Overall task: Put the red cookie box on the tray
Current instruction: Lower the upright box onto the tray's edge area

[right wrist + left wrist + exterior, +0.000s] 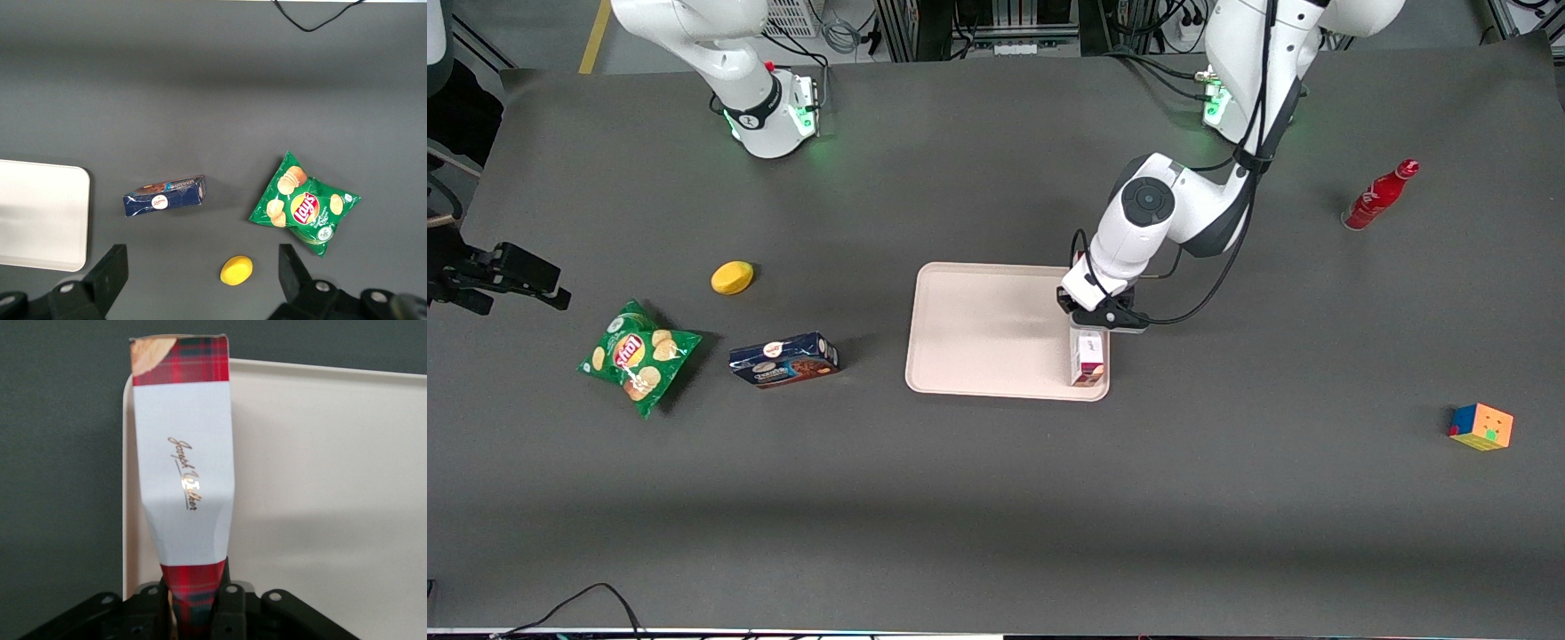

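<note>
while pinched by hand, red cookie box (dented)

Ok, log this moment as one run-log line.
phase: placing | gripper: shut on red cookie box | box: over tray edge nearest working arm | release: pending

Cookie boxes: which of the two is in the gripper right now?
The red cookie box, plaid with a white label, pinched by the gripper over the tray edge. The dark blue cookie box lies untouched on the table.
</note>
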{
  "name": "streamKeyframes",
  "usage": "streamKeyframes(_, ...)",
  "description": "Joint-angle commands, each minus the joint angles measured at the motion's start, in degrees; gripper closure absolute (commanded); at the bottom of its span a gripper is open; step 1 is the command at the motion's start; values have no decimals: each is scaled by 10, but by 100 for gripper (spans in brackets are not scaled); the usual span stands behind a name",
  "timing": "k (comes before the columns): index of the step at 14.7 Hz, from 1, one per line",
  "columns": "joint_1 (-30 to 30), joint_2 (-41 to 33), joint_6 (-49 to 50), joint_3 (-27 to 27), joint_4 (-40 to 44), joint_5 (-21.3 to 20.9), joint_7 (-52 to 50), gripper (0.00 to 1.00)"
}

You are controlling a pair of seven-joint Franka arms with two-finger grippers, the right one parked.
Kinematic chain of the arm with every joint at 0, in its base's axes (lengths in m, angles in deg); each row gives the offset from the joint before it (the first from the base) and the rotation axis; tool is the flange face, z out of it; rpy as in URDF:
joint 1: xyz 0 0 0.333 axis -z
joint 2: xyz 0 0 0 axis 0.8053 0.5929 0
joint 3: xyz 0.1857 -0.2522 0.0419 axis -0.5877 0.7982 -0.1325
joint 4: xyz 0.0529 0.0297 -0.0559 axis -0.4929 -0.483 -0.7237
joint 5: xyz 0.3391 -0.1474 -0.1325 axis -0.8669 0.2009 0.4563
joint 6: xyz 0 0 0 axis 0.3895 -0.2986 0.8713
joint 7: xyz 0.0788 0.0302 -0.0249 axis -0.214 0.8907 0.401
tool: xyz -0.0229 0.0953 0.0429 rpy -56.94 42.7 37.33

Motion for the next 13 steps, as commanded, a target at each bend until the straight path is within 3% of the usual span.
streamKeyframes(1, 12, -2, -9, -11, -2, -8, -17, 29)
streamKeyframes(3, 12, -2, -9, -15, 0, -8, -16, 0)
streamKeyframes(7, 11, -11, 42, -32, 37, -8, -12, 0)
streamKeyframes(13, -24, -67, 338, -107, 193, 1, 123, 0)
